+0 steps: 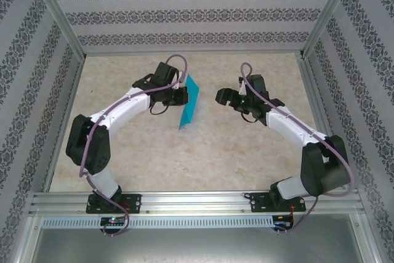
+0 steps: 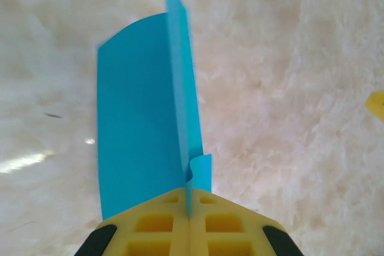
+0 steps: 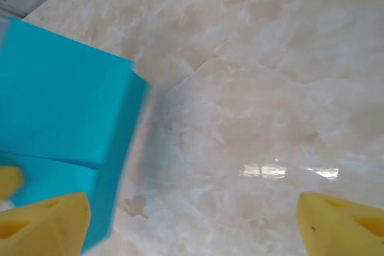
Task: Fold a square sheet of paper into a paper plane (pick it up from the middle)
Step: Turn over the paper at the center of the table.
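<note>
We find the left end effector (image 2: 189,208) clenched on the folded paper sheet (image 1: 191,103), just left of the released right end effector (image 1: 220,97).

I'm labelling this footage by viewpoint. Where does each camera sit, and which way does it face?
Top external: above and behind the bases, looking down on the table; both arms, left gripper and right gripper show.
Left wrist: on the left arm, looking along its shut yellow fingers at the blue paper they pinch.
Right wrist: on the right arm, facing the table past its spread fingers.
Shared: all three show the blue paper.
</note>
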